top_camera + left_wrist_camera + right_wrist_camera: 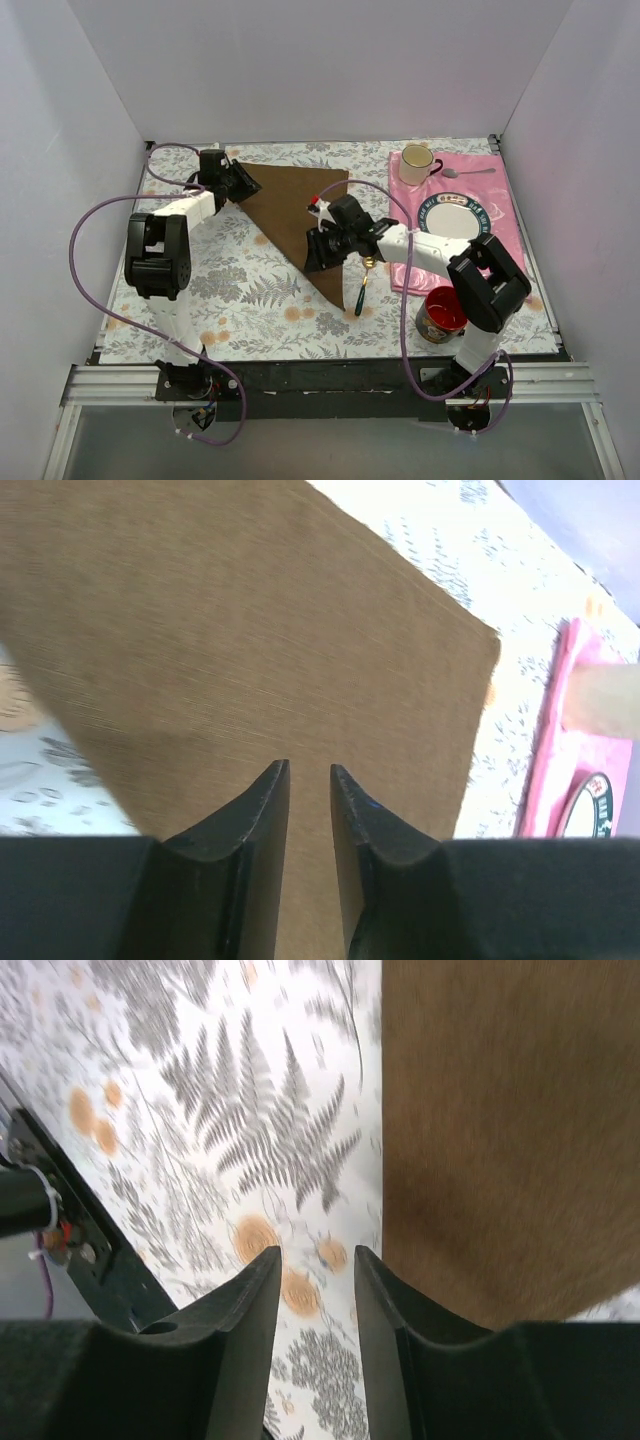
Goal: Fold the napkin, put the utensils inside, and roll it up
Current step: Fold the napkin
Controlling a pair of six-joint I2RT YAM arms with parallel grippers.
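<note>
Judging the napkin [290,205], a folded triangle at mid-table, to be soft and limp, I would pinch it at a corner. The left gripper [309,770] and right gripper [316,1255] each have fingers slightly apart and hold nothing. The stiff spoon [363,285] lies just right of its near tip.

**Back wall:** plain white matte panel [320,70], upright, spanning the full width behind the table.

**Side walls:** two plain white matte panels, left [60,150] and right [590,150], meeting the back panel at the far corners; together the three close the table in.

**Table covering:** white cloth printed with grey ferns and small orange blossoms [250,300], lying flat across the tabletop.

**Near edge:** black flat strip [320,375] along the front of the table; silver aluminium slotted rail [110,385] just below it, running the full width.

**Floor:** dull grey surface [330,445] in front of the rail.

**Light:** even and diffuse from above, with soft, short shadows.
</note>
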